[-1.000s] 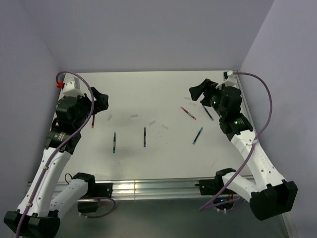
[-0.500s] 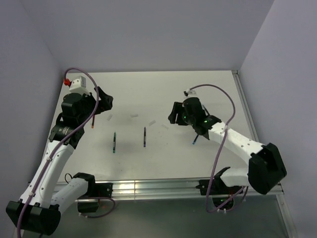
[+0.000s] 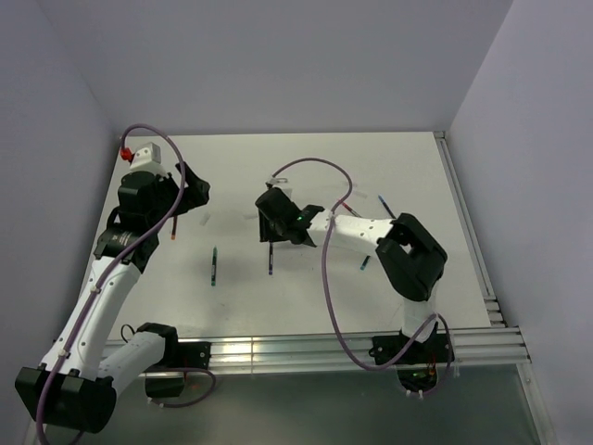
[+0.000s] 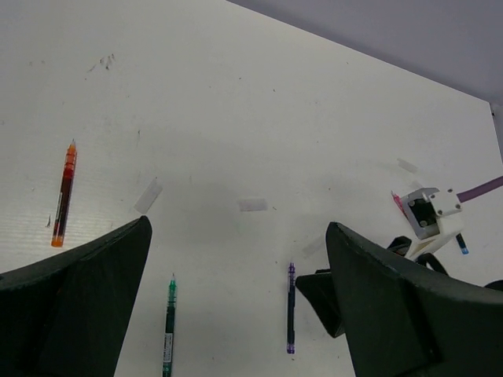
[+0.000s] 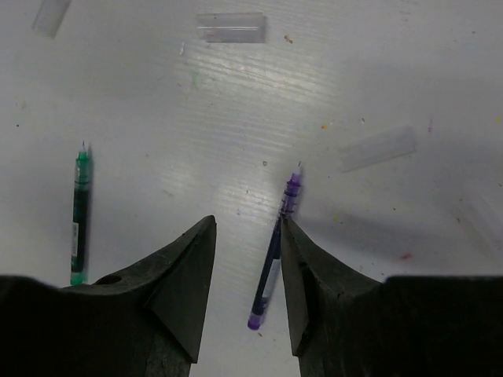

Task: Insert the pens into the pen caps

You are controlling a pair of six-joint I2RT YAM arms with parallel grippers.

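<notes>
My right gripper [image 3: 275,222] is partly closed and low over the purple pen [image 3: 271,258]. In the right wrist view the pen [image 5: 273,259] lies on the table between the fingers, close against the right finger [image 5: 314,290]; the gripper [image 5: 247,222] holds nothing. A green pen [image 3: 214,267] lies to its left and shows in the right wrist view [image 5: 78,216]. Pale caps [image 5: 231,27] [image 5: 377,148] lie just beyond. My left gripper [image 3: 193,185] is open and empty at the far left, above an orange-red pen [image 4: 63,194] and a cap [image 4: 147,195].
A light blue pen [image 3: 367,261] lies in front of the right arm and a dark blue pen [image 3: 388,207] behind it. The right arm's purple cable [image 3: 306,163] loops over the table's middle. Grey walls close the back and sides.
The right arm has swung from the far right of the table to the middle, and its partly closed gripper now sits over the purple pen. The left gripper has moved slightly down.
</notes>
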